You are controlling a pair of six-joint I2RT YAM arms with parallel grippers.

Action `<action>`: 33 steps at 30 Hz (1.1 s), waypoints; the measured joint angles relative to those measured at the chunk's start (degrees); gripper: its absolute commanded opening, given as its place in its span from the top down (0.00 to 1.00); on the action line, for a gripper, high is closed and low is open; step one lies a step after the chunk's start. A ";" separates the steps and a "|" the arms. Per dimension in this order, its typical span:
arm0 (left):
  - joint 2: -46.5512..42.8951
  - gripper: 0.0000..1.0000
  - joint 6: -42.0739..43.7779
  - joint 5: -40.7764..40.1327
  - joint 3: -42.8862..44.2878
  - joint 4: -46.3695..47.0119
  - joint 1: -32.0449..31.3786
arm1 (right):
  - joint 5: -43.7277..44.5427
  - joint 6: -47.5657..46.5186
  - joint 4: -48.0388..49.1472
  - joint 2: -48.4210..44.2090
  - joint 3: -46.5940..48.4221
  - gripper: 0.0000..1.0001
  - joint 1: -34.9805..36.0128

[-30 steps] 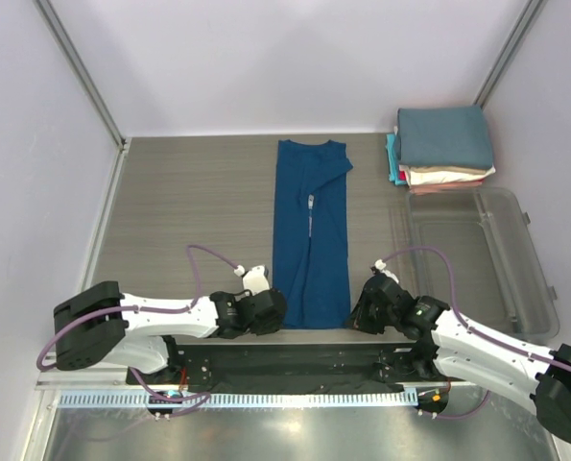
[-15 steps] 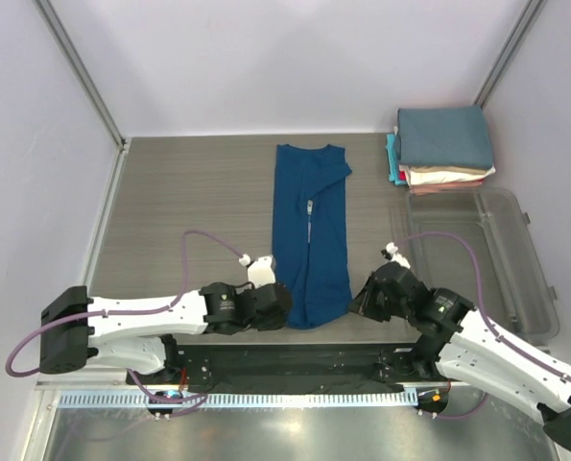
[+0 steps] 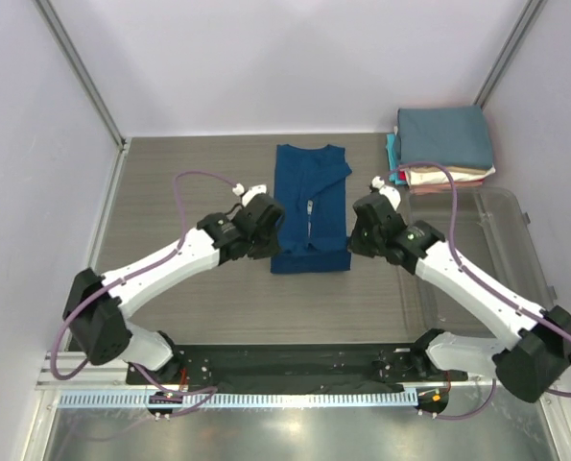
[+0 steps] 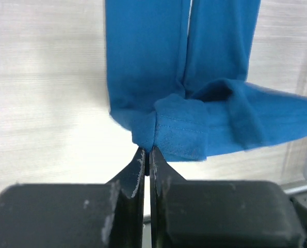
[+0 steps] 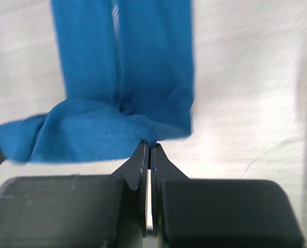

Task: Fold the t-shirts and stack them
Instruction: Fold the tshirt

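The royal-blue t-shirt (image 3: 310, 202) lies as a narrow strip in the middle of the table, its near end lifted and doubled back toward the collar. My left gripper (image 3: 273, 233) is shut on the hem's left corner (image 4: 145, 135). My right gripper (image 3: 350, 233) is shut on the hem's right corner (image 5: 150, 135). The raised hem sags between the two grippers. Only a thin white sliver of the print shows. A stack of folded tees (image 3: 443, 146), slate-blue on top with teal, pink and cream edges below, sits at the back right.
A clear plastic bin (image 3: 487, 257) lies at the right, in front of the stack. Grey wood-grain tabletop (image 3: 179, 192) is bare left of the shirt. Walls close the back and sides.
Both grippers have carried the shirt's near hem away from the table's front edge toward the collar, so the strip now looks about two thirds as long. Both arms have stretched forward.
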 measured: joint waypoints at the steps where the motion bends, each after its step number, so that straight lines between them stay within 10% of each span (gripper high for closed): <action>1: 1.81 1.00 1.62 0.70 1.55 -0.13 1.09 | -0.33 -1.29 0.46 1.31 0.94 0.99 -1.70; 33: 36.46 0.99 18.84 13.00 32.35 -2.91 17.79 | -15.61 -17.46 13.62 36.00 19.30 0.99 -19.50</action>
